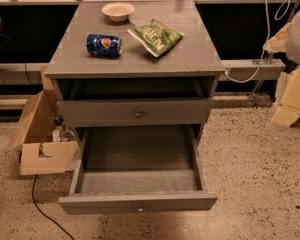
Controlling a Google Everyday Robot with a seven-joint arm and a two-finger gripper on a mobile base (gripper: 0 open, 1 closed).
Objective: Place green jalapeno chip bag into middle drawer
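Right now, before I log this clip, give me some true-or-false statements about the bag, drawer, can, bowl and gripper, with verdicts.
1. The green jalapeno chip bag lies on the cabinet top. True.
2. The middle drawer is shut. True.
3. The Pepsi can stands upright. False: it lies on its side, left of the bag.
4. The gripper is at the right edge, apart from the bag. True.
5. A pale bowl sits behind the can. True.
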